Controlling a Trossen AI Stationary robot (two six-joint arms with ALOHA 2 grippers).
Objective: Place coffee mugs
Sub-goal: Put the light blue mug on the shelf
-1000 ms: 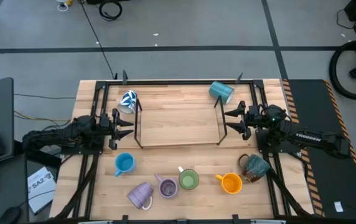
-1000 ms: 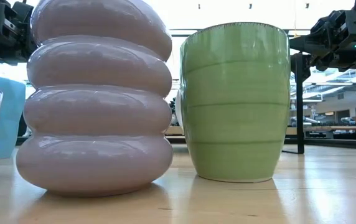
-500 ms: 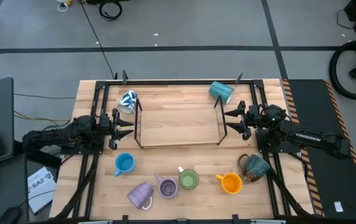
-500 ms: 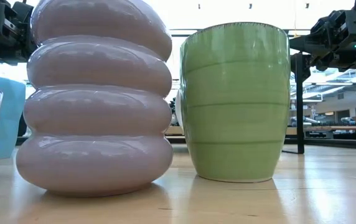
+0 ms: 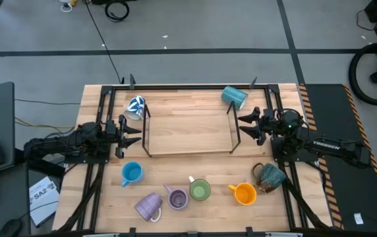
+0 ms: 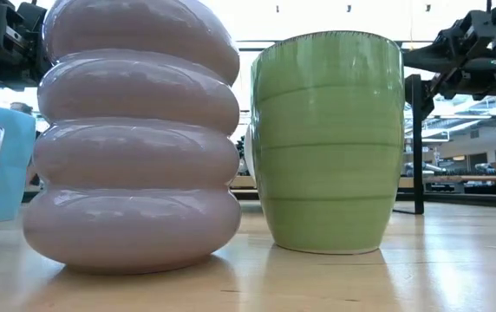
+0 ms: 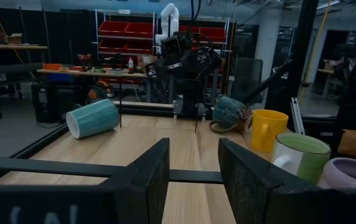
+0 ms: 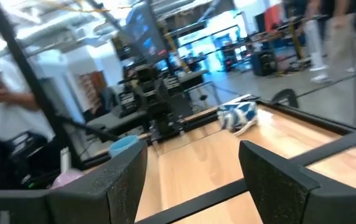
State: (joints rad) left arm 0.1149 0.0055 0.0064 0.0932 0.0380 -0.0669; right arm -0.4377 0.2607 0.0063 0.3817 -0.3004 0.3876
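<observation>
R gripper (image 5: 242, 126) open, teal mug (image 5: 234, 97) near, prob. untouched.

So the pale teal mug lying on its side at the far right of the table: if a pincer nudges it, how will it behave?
The pale teal mug lies tipped over, so its round wall would probably let it roll until the handle catches. The surface looks glazed, so likely slick to pinch and chippable if knocked against the black frame post beside it. The right pincer, open, hovers nearest.

My table (image 5: 188, 125) at frame centre is pale, smooth wood planking. Filling the low view, the ribbed lilac mug (image 6: 131, 130) and green mug (image 6: 330, 143) are glossy glazed ceramic. My left gripper's fingers (image 7: 147, 180) look matt, grainy black.
</observation>
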